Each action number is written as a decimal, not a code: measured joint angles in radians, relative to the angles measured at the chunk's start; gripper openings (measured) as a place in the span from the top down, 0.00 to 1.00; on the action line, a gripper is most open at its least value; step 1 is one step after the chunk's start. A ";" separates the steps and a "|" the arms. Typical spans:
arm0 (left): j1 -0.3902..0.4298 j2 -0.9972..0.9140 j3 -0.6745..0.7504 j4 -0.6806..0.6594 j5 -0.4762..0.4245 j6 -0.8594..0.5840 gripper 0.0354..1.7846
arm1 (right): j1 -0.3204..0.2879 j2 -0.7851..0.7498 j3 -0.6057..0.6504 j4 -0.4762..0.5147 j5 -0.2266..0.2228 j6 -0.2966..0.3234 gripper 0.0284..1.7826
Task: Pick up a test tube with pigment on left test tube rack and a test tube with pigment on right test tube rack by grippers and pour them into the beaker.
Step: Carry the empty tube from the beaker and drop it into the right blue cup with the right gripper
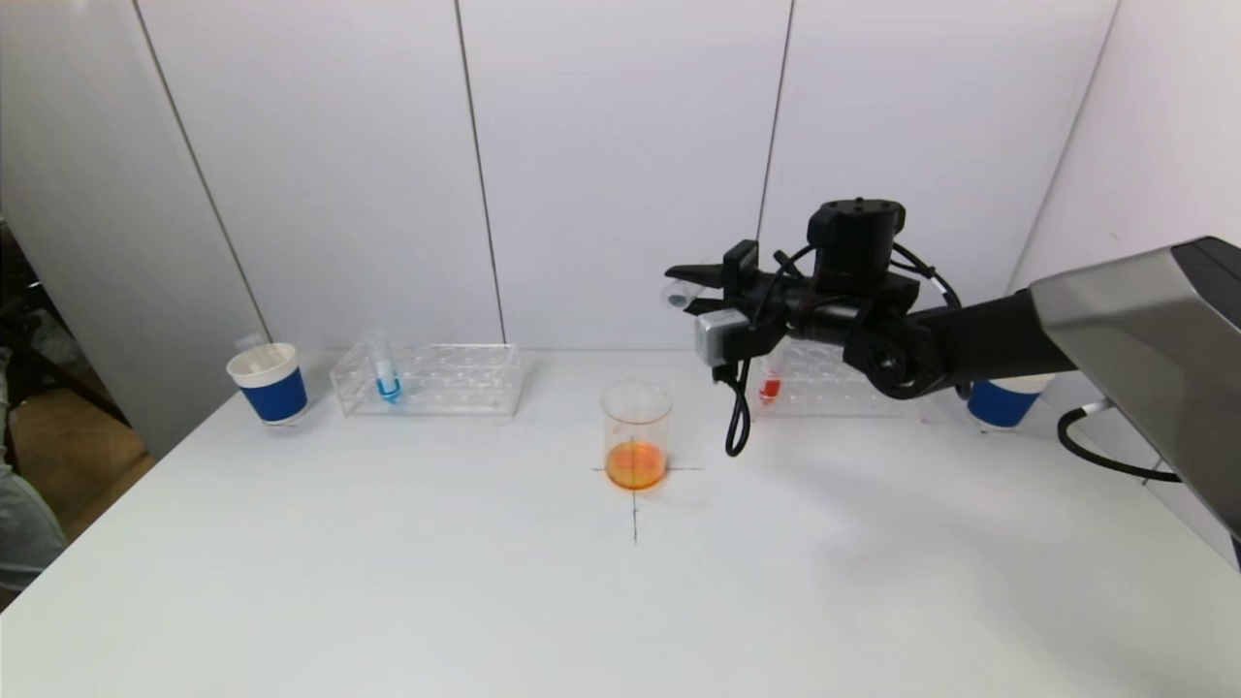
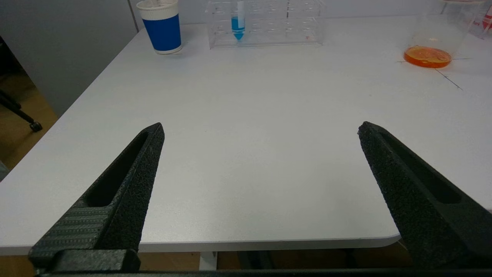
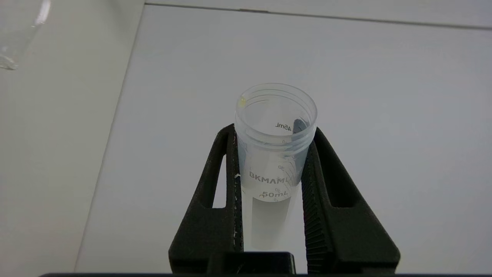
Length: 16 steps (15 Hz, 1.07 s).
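Note:
A glass beaker point(image 1: 636, 431) with orange liquid stands on a cross mark at mid-table. My right gripper point(image 1: 693, 281) hangs above and just right of it, shut on a clear, empty-looking test tube point(image 1: 678, 295) that lies about level with its mouth toward my head camera. In the right wrist view the tube point(image 3: 275, 115) sits between both fingers of the gripper point(image 3: 274, 130). The left rack point(image 1: 456, 380) holds a blue-filled tube point(image 1: 386, 373). The right rack point(image 1: 834, 388) holds a red-filled tube point(image 1: 770, 386). My left gripper point(image 2: 260, 126) is open over the table's near edge, holding nothing.
A blue-and-white paper cup point(image 1: 269, 383) stands left of the left rack, and another point(image 1: 1003, 399) sits right of the right rack behind my right arm. A black cable point(image 1: 737, 427) hangs from the right wrist beside the beaker. White wall panels close the back.

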 joint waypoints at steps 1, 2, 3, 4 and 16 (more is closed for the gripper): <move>0.000 0.000 0.000 0.000 0.000 0.000 0.01 | -0.006 -0.006 -0.003 -0.004 -0.019 0.048 0.73; 0.000 0.000 0.000 0.000 0.000 0.000 0.01 | -0.012 -0.014 -0.005 -0.007 -0.041 0.105 0.73; 0.000 0.000 0.000 0.000 0.000 -0.001 0.01 | -0.019 -0.024 -0.007 -0.009 -0.063 0.168 0.73; 0.000 0.000 0.000 0.000 0.000 0.000 0.01 | -0.024 -0.034 -0.009 -0.014 -0.089 0.244 0.73; 0.000 0.000 0.000 0.000 0.000 0.000 0.01 | -0.225 -0.187 -0.061 0.092 -0.388 0.979 0.73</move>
